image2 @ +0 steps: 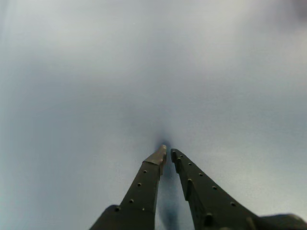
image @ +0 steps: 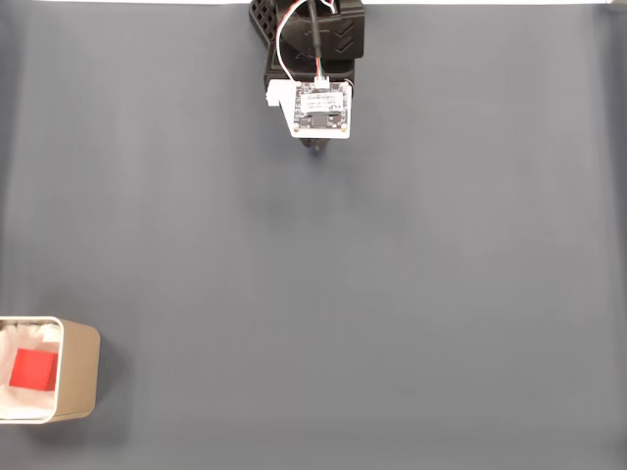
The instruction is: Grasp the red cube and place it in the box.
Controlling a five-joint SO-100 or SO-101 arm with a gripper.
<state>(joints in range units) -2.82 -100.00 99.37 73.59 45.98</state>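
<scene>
The red cube (image: 32,369) is seen lying inside the box (image: 78,370), on its white lining, well apart from the gripper (image2: 169,152) and far toward the lower left corner in the fixed view. The gripper's jaws are drawn nearly together, nothing being held, above the grey table (image: 392,294).

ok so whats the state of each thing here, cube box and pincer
cube: inside the box, resting on its white interior, not held
box: upright, open on top, at the lower left edge of the fixed view, holding the cube
pincer: tips nearly together, holding nothing, down near the bare table, far from the box
</scene>
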